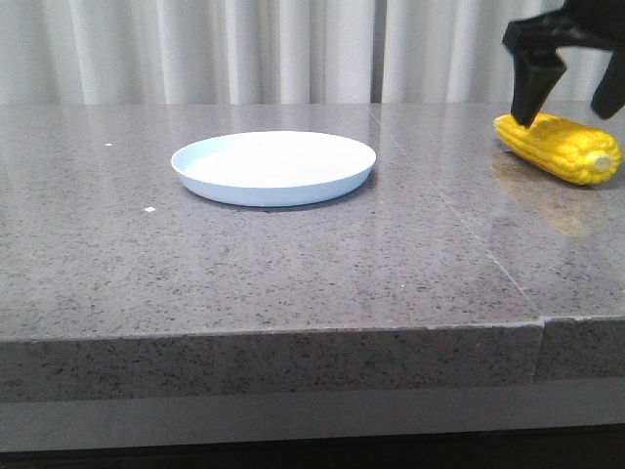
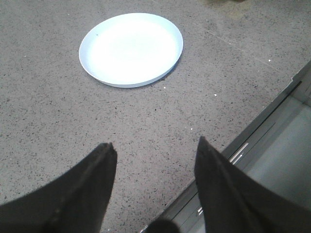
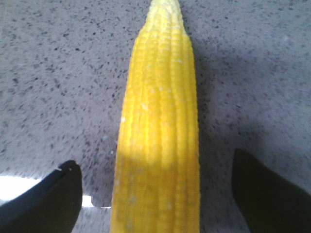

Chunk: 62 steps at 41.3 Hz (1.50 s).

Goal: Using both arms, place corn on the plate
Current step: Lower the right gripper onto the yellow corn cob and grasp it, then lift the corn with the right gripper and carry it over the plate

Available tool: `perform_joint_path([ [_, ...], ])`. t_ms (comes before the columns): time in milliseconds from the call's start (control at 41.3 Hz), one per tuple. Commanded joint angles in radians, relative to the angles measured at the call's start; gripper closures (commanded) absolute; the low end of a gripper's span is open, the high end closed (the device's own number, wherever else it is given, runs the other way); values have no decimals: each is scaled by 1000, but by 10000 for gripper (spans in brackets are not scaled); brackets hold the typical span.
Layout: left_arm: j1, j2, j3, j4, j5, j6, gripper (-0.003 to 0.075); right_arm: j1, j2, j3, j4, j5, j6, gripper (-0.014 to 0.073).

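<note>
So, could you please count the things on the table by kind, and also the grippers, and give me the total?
Corn: 1, lying on the table at the right.
Plate: 1, nothing on it.
Grippers: 2, the right gripper open with its fingers either side of the corn, the left gripper open above the table.
Total: 4

I lose the right gripper (image 1: 571, 93) past the front view's edge — my right wrist view crops the corn's (image 3: 158, 145) stub end.
</note>
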Motion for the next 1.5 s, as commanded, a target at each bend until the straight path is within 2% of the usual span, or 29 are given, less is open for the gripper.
perform_joint_path([
  [0,-7,0,-27,-7,-58,-10,352,1,-11,-35,-9,-70,-12,-53],
  [194,-7,0,-27,-7,-58,-10,352,1,29,-35,-9,-101,-12,-40],
  [267,-7,0,-27,-7,-58,-10,352,1,30,-35,-9,-103,-12,35],
  [363,-7,0,-27,-7,-58,-10,352,1,30,-35,-9,-101,-12,232],
  [436,-7,0,-27,-7,-58,-10,352,1,26,-35,-9,-98,-12,312],
  [678,-7,0,-27,-7,-58,-10,352,30,-24,-99,-6,-9,-12,316],
  [848,-7,0,-27,-7,-58,-10,352,133,-35,-252,-4,166,-12,316],
  [969,-7,0,-27,-7,-58,-10,352,224,-33,-341,-2,227,-12,316],
  [1211,-7,0,-27,-7,-58,-10,352,399,-26,-382,31,156,9,316],
  [1478,-7,0,-27,-7,-58,-10,352,454,51,-382,73,29,219,316],
])
